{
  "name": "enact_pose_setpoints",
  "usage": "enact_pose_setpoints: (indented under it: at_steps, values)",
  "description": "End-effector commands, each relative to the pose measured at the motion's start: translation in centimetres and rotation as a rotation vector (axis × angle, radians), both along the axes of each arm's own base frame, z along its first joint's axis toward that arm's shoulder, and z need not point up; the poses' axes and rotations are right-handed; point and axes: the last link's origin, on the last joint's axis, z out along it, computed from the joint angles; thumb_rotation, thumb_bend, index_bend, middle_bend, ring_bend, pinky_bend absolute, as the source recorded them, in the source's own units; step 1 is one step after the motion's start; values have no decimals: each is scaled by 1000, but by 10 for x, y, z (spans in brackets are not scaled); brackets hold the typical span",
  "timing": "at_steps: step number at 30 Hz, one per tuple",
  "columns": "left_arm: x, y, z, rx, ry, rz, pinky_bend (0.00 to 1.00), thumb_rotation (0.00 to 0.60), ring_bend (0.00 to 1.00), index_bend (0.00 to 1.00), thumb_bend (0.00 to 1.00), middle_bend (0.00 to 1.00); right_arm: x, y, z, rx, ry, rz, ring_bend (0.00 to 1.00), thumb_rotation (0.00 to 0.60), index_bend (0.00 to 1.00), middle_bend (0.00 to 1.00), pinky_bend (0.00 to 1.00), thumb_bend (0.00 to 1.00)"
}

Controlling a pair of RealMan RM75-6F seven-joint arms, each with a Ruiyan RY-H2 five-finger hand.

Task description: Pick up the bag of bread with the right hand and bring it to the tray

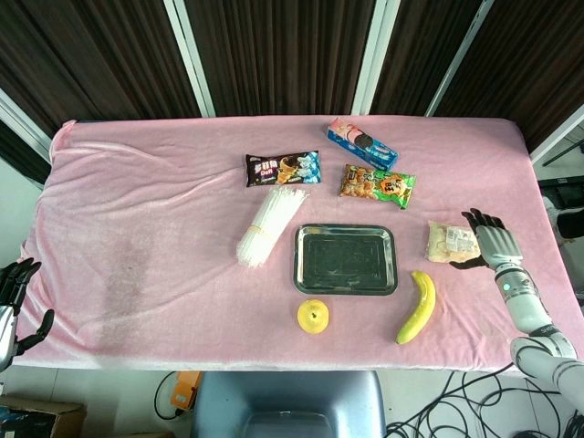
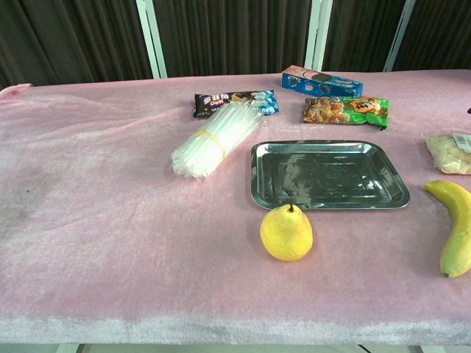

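Observation:
The bag of bread (image 1: 451, 243) is a small clear pouch with pale contents, lying flat on the pink cloth just right of the metal tray (image 1: 345, 259). In the chest view the bag of bread (image 2: 450, 153) is cut off by the right edge, and the tray (image 2: 327, 175) is bare. My right hand (image 1: 488, 239) sits at the bag's right side with fingers spread, fingertips near or touching its edge; it holds nothing. My left hand (image 1: 13, 285) hangs off the table's left edge, fingers apart and empty. Neither hand shows in the chest view.
A banana (image 1: 417, 307) lies in front of the bag, a yellow pear (image 1: 313, 316) in front of the tray. A bundle of clear straws (image 1: 270, 224) lies left of the tray. Behind are a snack bag (image 1: 377, 185), a cookie box (image 1: 361, 142) and an ice-cream wrapper (image 1: 283, 168).

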Motion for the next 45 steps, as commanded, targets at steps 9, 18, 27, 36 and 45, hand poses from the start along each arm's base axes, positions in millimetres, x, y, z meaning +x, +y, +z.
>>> enact_pose_setpoints:
  at_steps: [9, 18, 27, 36, 45]
  values:
    - [0, 0, 0, -1, 1, -5, 344, 600, 76, 121, 414, 91, -1, -1, 0, 5, -3, -11, 22, 600, 103, 77, 161, 101]
    - [0, 0, 0, -1, -1, -3, 345, 600, 76, 121, 413, 91, 3, -16, -10, 23, -14, -38, 31, 600, 128, 86, 168, 101]
    - [-1, 0, 2, 1, -7, -1, 344, 600, 76, 121, 413, 91, 5, -24, -24, 52, -1, -48, 151, 600, 282, 193, 261, 148]
    - [-1, 0, 2, 4, -9, 0, 345, 600, 76, 121, 412, 91, 11, -24, -32, -14, 55, 58, 543, 600, 814, 584, 585, 816]
    - [-1, 1, 2, 2, -5, -2, 344, 600, 76, 121, 414, 92, 61, -7, -29, -198, -116, 345, 569, 600, 874, 617, 608, 927]
